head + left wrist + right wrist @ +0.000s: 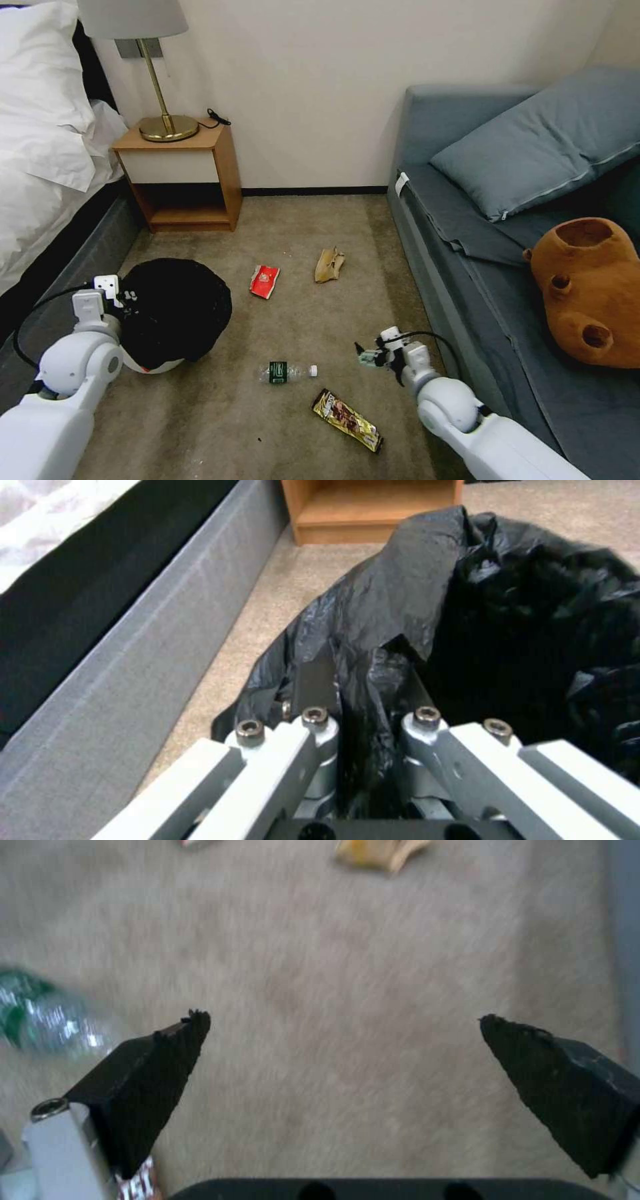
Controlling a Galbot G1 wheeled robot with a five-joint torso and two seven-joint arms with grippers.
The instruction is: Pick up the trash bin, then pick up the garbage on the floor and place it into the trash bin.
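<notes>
I have the bin (175,313) in my left gripper (363,700): the fingers are pinched on a fold of the black bag at its near edge. In the head view the bin sits at my left, beside the bed base (120,655), tilted with a bit of white showing underneath. I think it is lifted or at least tipped off the carpet, but from this angle I can't be sure it is fully clear.

My right gripper (340,1040) hangs low over bare carpet (347,965) with its fingers spread wide and nothing between them. It is near the sofa (467,280), just to the right of the bottle (287,371).

So the first step looks done or nearly so; the rest is all ahead. All four pieces lie on the floor: the wrapper closest to my right gripper, the bottle just farther from me than it, the red packet (265,281) and the paper bag (329,265) farther out toward the nightstand (187,177). Nothing visible has gone into the bin.
</notes>
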